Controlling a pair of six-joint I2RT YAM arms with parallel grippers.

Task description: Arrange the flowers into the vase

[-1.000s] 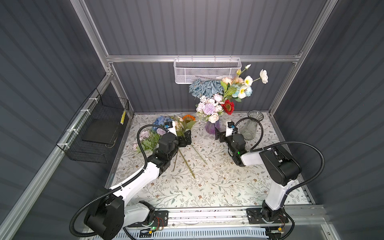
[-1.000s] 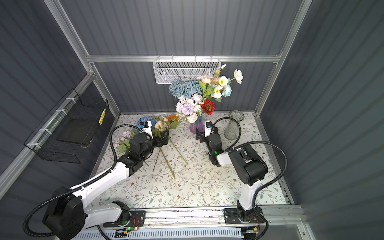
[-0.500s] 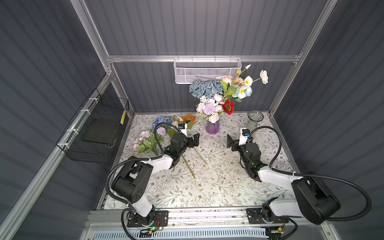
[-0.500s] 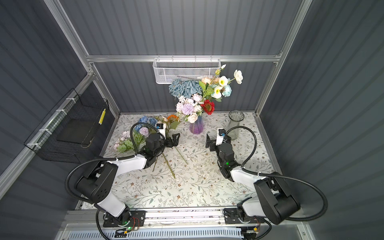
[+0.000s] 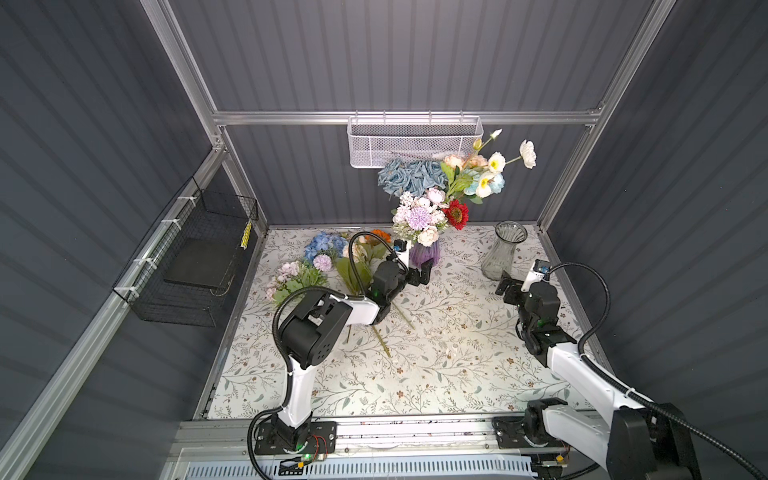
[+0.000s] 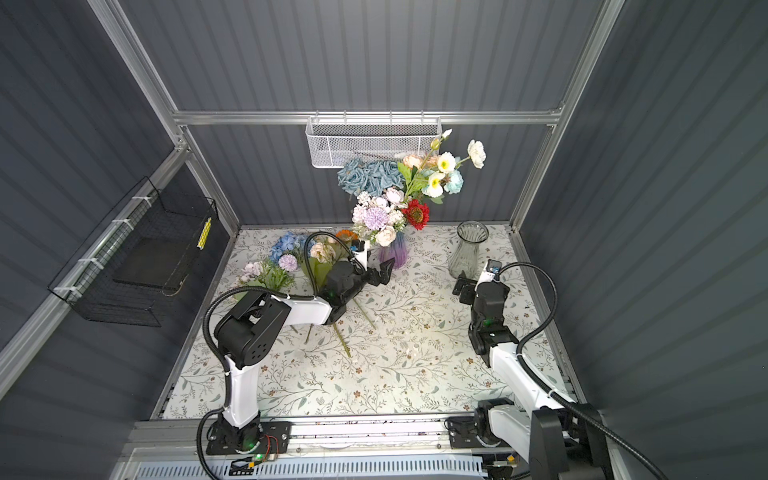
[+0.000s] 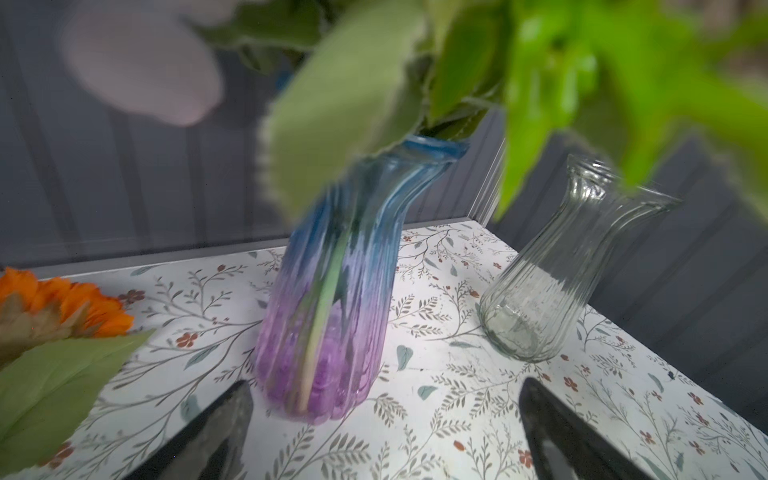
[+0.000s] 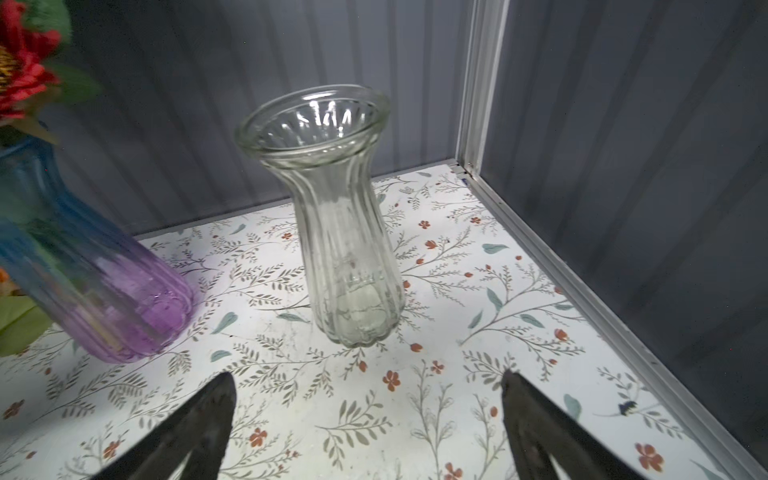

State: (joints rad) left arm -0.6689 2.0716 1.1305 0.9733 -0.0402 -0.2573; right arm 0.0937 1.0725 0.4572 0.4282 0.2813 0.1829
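Loose flowers [image 5: 322, 247] lie at the left of the floral mat [image 5: 436, 374], their bare stems [image 5: 380, 340] trailing frontward under the left arm. They are judged light, pliable and easily crushed at the head, so best pinched mid-stem. The left gripper [image 5: 419, 274] is spread and empty just beside the purple-blue vase [image 5: 424, 254], and the right gripper [image 5: 506, 286] is spread and empty near the clear glass vase [image 5: 500, 255]. Heads on the mat show blue, lilac, peach and orange, and a tall mixed bunch [image 5: 432, 208] stands in the purple-blue vase.
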